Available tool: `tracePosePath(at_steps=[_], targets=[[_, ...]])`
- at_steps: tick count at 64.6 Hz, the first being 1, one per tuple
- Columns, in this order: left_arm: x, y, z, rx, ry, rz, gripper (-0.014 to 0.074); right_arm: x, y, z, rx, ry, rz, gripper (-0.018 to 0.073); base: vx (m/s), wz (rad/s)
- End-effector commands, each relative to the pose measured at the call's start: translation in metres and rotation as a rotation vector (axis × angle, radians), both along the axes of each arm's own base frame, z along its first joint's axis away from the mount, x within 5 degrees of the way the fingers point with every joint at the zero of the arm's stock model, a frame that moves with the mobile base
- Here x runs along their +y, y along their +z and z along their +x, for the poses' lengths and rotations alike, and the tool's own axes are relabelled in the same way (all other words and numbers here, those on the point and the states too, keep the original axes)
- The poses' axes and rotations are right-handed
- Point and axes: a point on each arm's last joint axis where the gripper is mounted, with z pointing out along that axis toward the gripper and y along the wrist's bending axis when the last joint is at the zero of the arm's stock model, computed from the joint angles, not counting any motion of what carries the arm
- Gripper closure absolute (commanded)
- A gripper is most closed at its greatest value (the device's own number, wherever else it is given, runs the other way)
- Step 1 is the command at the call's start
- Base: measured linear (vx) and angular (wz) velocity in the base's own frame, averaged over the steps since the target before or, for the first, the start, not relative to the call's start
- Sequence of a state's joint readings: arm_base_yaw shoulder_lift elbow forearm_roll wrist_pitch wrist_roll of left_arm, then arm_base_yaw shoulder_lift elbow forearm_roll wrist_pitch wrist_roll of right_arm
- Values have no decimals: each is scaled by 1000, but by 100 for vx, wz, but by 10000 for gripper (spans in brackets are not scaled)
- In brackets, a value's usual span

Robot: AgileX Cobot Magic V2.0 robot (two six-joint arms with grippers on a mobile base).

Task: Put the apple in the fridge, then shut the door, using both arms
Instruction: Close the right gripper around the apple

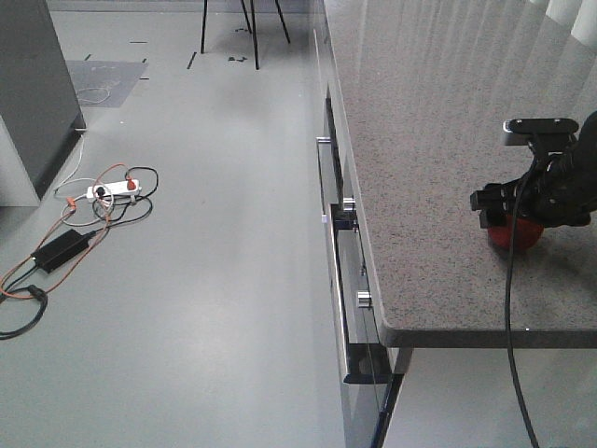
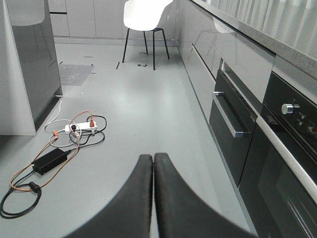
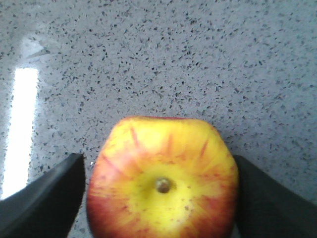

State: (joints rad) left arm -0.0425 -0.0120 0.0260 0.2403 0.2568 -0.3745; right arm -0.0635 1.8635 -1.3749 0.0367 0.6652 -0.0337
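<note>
Right gripper [image 3: 158, 161], jaws apart, flanks 1 apple [image 3: 163, 191]: judged firm, light, smooth-skinned, bruisable, best clasped across its girth.

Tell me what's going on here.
The right end effector is down over the round red-and-yellow apple, which sits on the grey speckled countertop. It has one finger on each side of the apple, but whether they already pinch it is unclear. The left end effector is shut and empty, hanging over the grey floor. The apple is not yet in the tall dark grey fridge across the floor.
</note>
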Motion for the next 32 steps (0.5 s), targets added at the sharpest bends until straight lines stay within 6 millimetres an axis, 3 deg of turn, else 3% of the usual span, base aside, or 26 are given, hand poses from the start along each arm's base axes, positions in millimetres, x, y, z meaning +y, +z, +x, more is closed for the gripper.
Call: tracePosePath(at_steps=[1, 19, 32], targets=[[-2, -1, 1, -56, -20, -5, 601, 0, 29, 3, -117, -2, 3, 78, 0, 0], [-2, -1, 1, -56, -20, -5, 601, 0, 29, 3, -118, 2, 5, 358, 0, 0], [-2, -1, 1, -56, -20, -5, 601, 1, 36, -1, -123, 21, -3, 375, 0, 0]])
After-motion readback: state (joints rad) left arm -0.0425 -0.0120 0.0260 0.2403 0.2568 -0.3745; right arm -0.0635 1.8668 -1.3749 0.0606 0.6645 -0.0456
